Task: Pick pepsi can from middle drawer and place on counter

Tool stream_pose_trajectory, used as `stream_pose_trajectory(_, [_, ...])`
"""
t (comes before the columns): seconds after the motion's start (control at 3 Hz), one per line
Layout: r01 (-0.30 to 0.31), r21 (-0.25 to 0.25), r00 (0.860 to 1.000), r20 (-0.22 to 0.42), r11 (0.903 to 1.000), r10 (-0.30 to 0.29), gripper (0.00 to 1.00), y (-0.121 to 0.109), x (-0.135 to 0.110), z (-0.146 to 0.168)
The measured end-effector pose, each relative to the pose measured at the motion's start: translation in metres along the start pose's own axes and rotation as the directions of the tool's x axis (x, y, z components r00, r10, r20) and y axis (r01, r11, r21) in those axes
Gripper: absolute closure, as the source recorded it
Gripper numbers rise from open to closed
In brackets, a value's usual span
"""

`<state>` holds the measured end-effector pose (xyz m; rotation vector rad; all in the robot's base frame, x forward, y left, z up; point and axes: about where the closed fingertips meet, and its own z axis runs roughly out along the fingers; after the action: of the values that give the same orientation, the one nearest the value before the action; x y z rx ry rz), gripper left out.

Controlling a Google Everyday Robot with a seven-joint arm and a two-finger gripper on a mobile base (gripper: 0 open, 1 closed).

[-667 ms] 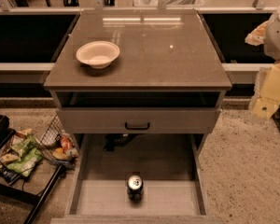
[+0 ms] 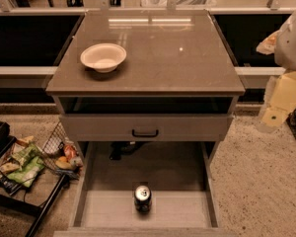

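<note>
High frontal view down onto counter point(image 2: 153, 58); pincer point(image 2: 278, 107) seemingly right.

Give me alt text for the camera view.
A pepsi can stands upright in the open middle drawer, near its front. Above, a white bowl sits on the counter, toward the left. The gripper hangs at the right edge, away from the can.

At far right: arm point(image 2: 294, 38), gripper point(image 2: 280, 105).

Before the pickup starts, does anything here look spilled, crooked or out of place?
Yes: snack packets and a wire basket lie jumbled on the floor left of the cabinet, as if tipped over. The can stands upright in the open drawer, the bowl sits upright on the counter, and the tool hangs at the right edge.
</note>
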<state>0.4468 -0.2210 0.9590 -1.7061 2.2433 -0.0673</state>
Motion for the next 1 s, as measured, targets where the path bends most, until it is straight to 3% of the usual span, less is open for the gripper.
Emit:
stream_pose_trajectory(0.33, [-0.025,-0.053,0.996,0.084,0.9983,0.03,0.0,0.01,0.016,0.049])
stream_pose_trajectory(0.67, [-0.072,-0.117,0.962,0.255,0.9905,0.1,0.0,0.031,0.04,0.123])
stream_pose_trajectory(1.0, [-0.113,-0.119,0.877,0.455,0.9864,0.156,0.0,0.033,0.047,0.187])
